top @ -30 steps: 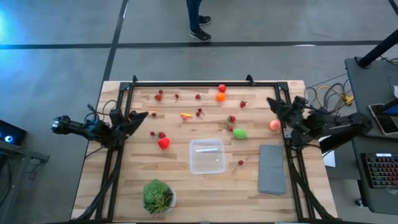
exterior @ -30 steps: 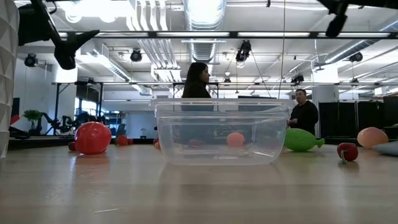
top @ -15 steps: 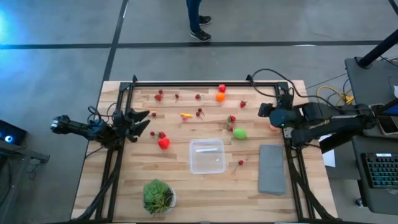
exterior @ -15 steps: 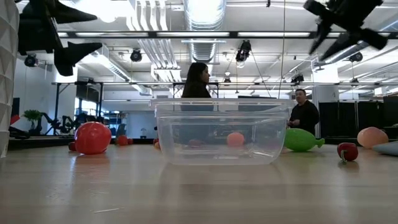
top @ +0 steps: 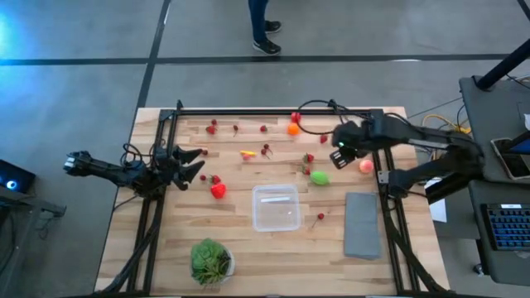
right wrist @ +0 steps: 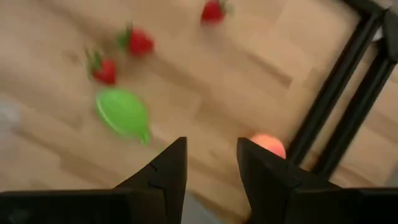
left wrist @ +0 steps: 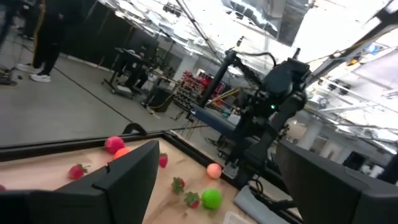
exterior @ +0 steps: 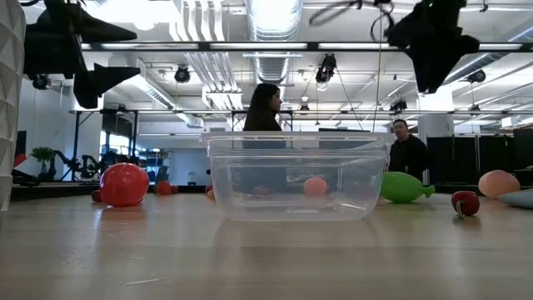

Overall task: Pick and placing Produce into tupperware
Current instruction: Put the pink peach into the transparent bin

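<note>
Clear, shallow plastic tupperware (top: pixel 276 208) with rounded corners sits empty mid-table. Small red, orange and lime-green toy produce (top: pixel 319 177) lies scattered from nine to two o'clock. Right gripper (top: pixel 337 146) hovers at one o'clock, fingers parted, empty. Left gripper (top: pixel 192 164) waits at nine o'clock, spread wide.

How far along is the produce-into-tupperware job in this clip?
Nothing looks done: the tupperware appears empty. In hand: the right gripper hovers empty, jaws apart, above the lime-green piece and peach piece; the left gripper waits open. All produce remains on the table.
</note>
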`<state>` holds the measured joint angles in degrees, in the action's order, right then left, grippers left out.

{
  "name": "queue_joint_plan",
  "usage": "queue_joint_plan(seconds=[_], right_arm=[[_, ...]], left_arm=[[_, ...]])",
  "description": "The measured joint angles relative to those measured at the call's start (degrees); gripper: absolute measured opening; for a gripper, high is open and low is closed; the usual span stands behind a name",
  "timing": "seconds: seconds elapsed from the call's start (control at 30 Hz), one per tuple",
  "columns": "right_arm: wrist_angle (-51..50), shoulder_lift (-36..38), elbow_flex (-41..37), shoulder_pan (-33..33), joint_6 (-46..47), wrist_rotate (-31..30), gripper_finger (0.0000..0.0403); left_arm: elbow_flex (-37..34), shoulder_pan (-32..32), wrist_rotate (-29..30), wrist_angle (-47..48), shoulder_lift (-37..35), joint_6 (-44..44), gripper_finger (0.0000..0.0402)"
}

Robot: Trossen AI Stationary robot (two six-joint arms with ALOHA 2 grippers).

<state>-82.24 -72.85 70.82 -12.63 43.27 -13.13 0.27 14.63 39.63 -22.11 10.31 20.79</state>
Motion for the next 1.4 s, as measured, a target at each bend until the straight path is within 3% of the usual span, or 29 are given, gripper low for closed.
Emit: queue_joint_plan(seconds=[0.13,0.3,0.43,0.6,0.87,1.0,1.1,1.17,1.4], right_arm=[[-4.40,-6.33,2.11,-3.71,-8.30,6.24,0.0132],[-7.56,-14.45,4.01,-5.39,-22.49,7.37,0.0132],[-7.70,-19.86,4.27,-5.42,-35.76,1.40,0.0133],[-7.73,-23.27,4.49,-5.71,-40.63,-4.08,0.0161],[-7.80,-22.71,3.95,-5.96,-41.79,-4.91,0.0251],[-7.77,-22.06,3.25,-8.18,-37.00,-2.43,0.0285],[-7.73,-21.93,1.96,-10.36,-32.03,7.31,0.0293],[-7.72,-20.91,0.77,-10.62,-29.32,10.27,0.0294],[-7.88,-15.75,-7.02,-13.87,-21.13,5.99,0.0294]], left_arm=[[0.00,0.00,1.14,0.02,0.06,-0.08,0.0309],[0.00,0.00,1.45,0.03,0.09,-0.12,0.0309],[0.00,0.00,1.43,0.01,0.03,-0.08,0.0309],[0.00,0.00,1.41,-0.08,0.08,1.43,0.0309],[0.00,0.00,1.41,0.15,0.22,1.37,0.0309],[0.00,0.00,1.41,0.87,0.65,1.32,0.0309],[0.00,0.00,1.42,0.73,1.29,1.33,0.0309],[0.00,0.00,1.43,0.64,1.44,1.39,0.0309],[0.00,0.00,1.42,0.25,1.57,1.41,0.0309]])
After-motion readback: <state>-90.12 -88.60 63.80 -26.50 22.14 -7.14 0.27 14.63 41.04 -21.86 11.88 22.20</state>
